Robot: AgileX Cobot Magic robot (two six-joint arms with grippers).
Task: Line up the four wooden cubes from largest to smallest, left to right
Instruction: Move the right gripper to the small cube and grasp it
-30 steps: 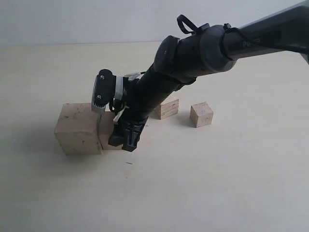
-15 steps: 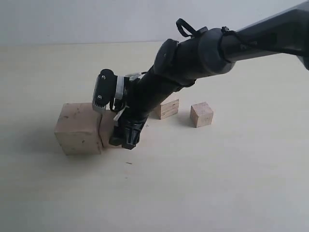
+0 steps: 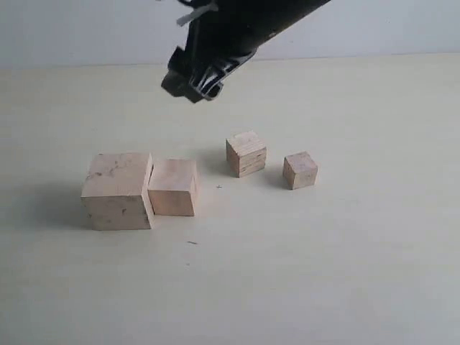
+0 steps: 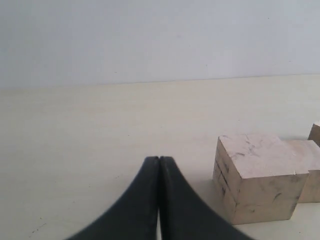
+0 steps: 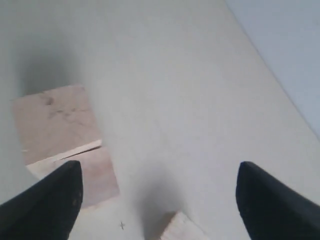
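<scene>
Four wooden cubes stand on the table. The largest cube (image 3: 117, 190), with dark marks, is at the left, and the second cube (image 3: 173, 187) touches its right side. Further right and slightly back sit the third cube (image 3: 246, 153) and the smallest cube (image 3: 300, 170), apart from each other. My right gripper (image 3: 198, 81) hangs open high above the table, behind the second cube, holding nothing. Its wrist view shows the largest cube (image 5: 54, 120), the second cube (image 5: 97, 175) and a corner of the third cube (image 5: 181, 228) below my right gripper (image 5: 157, 177). My left gripper (image 4: 159, 160) is shut and empty, left of the largest cube (image 4: 257, 177).
The pale table (image 3: 323, 273) runs back to a light wall (image 3: 86, 29). A small dark speck (image 3: 192, 243) lies in front of the cubes.
My right gripper let go of the second cube beside the largest one, then rose up and back away from the table. The cubes stayed in place.
</scene>
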